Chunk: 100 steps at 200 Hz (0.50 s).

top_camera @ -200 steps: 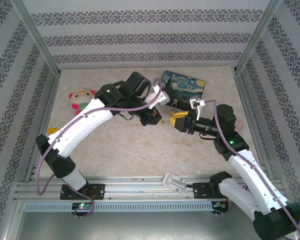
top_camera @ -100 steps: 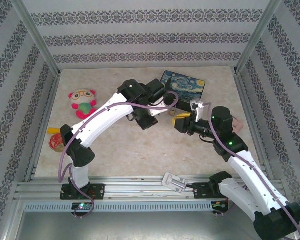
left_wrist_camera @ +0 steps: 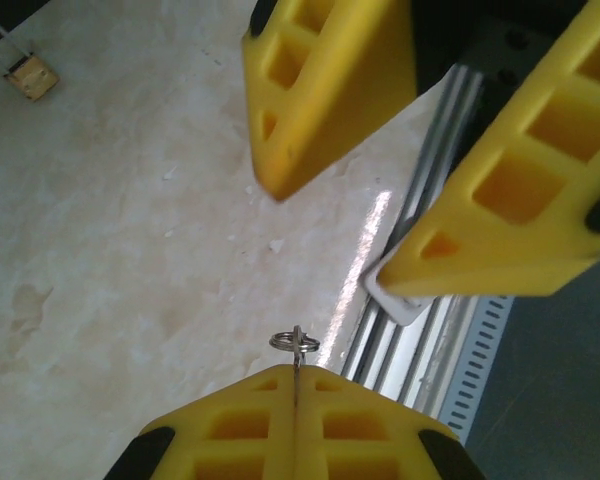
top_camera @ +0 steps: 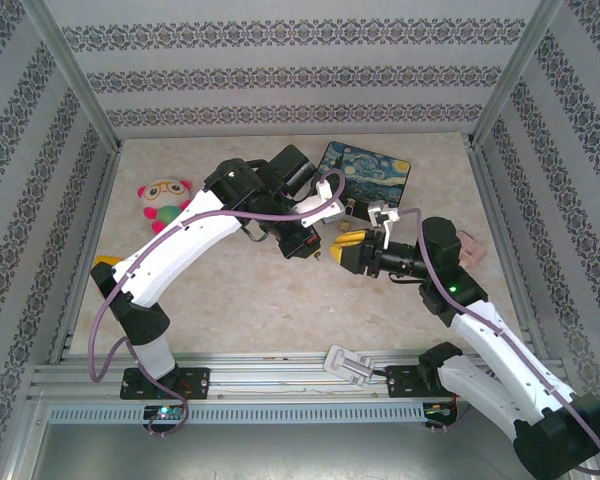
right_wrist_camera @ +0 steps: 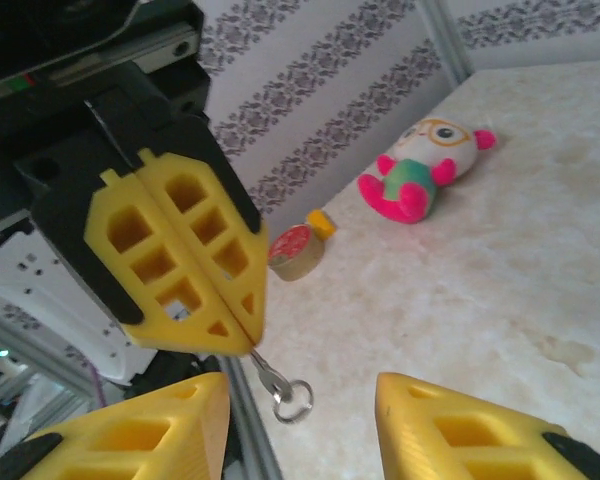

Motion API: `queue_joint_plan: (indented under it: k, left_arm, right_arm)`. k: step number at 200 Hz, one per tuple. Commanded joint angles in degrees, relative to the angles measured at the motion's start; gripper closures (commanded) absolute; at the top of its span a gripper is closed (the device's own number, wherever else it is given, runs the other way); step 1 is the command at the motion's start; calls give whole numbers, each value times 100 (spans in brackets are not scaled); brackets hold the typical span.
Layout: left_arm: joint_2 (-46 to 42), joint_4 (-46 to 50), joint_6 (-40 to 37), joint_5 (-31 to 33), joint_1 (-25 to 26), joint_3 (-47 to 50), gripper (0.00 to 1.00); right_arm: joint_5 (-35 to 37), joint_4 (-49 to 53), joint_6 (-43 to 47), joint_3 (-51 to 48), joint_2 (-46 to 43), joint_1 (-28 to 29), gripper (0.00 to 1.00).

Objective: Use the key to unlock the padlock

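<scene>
I have the left end effector (right_wrist_camera: 246, 340) clamped shut on the key (right_wrist_camera: 276, 386). The right end effector (left_wrist_camera: 330, 235) stands partly open and empty. The padlock (left_wrist_camera: 30, 75) lies on the counter (left_wrist_camera: 130, 250).

Grippers nose to nose mid-table, just in front of the tin.
Left gripper (top_camera: 318, 251) and right gripper (top_camera: 336, 250) face each other; can't tell if they touch. Padlock (top_camera: 351, 208) lies behind them at the near edge of the tin (top_camera: 368, 172). Plush (top_camera: 165, 200) is well apart, left.
</scene>
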<state>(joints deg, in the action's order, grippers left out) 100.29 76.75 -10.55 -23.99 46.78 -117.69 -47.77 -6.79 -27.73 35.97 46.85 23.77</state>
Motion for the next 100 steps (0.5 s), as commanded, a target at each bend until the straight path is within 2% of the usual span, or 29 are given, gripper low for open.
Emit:
queue_joint_plan:
  k: [1,61,100]
  left_arm:
    - [-180,-301,-108,-407,-115,137,100]
    - [-377,-627,-30,-805,-265,400,100]
    - [-567,-897,21,-1156,-401,638,100]
  right_arm:
    - [-262,-560,-108,-4,76,155,59]
    - [-278,-648,1,68,294,430,65]
    - [-254,-648,30,25,289,453,65]
